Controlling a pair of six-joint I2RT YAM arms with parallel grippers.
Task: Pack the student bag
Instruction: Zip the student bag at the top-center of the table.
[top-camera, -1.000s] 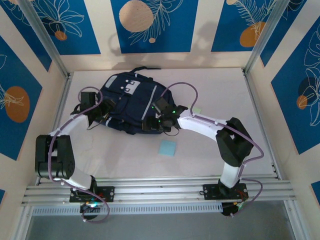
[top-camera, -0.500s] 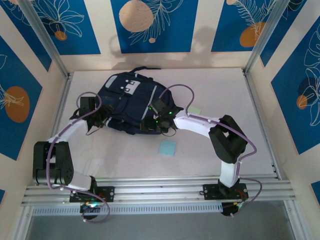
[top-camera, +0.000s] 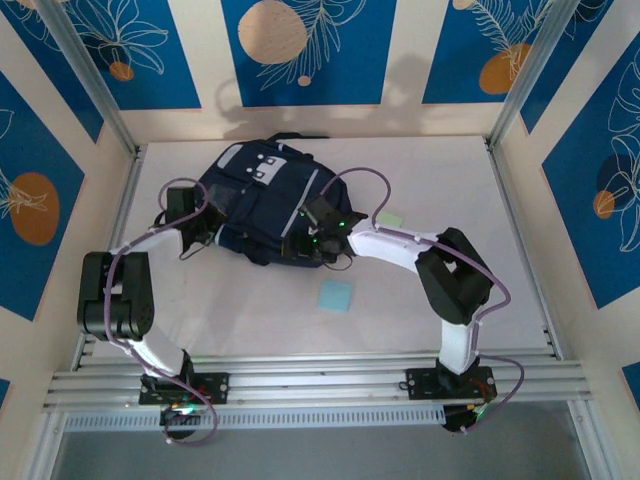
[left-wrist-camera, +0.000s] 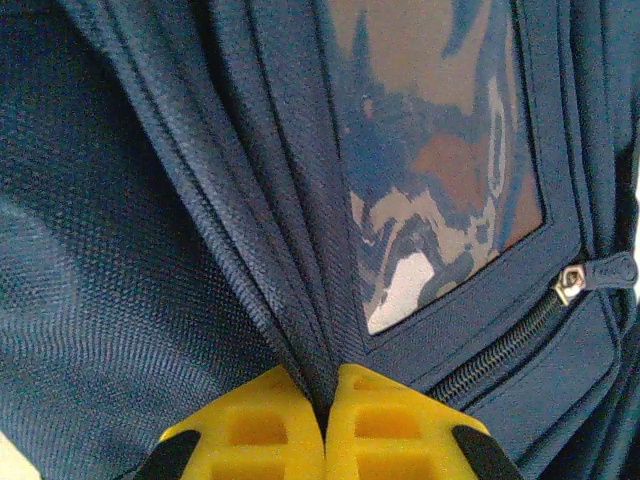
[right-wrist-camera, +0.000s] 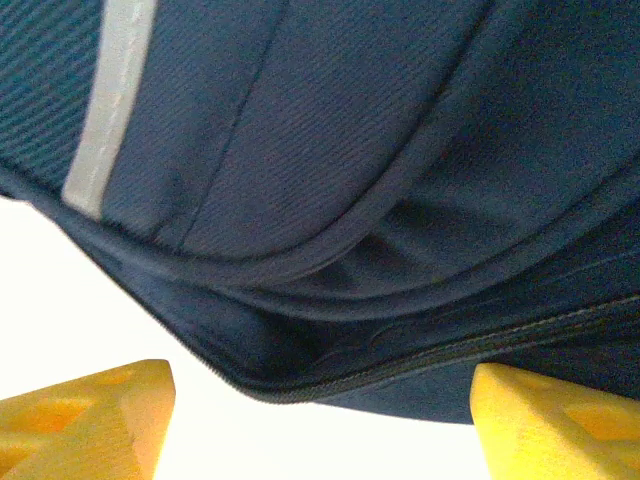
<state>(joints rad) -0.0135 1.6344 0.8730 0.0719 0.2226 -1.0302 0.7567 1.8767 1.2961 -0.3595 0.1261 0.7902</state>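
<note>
Pinching a fold of the student bag (top-camera: 262, 205) at upper centre, the left gripper (left-wrist-camera: 324, 420) is clenched; the right gripper (right-wrist-camera: 320, 400) gapes beside its zipper (right-wrist-camera: 420, 365). A blue pad (top-camera: 335, 296) lies outside; packing looks barely begun.

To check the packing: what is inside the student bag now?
The inside cannot be seen: the navy fabric of the student bag covers it. The left pincer is shut on a fold of that fabric.
</note>
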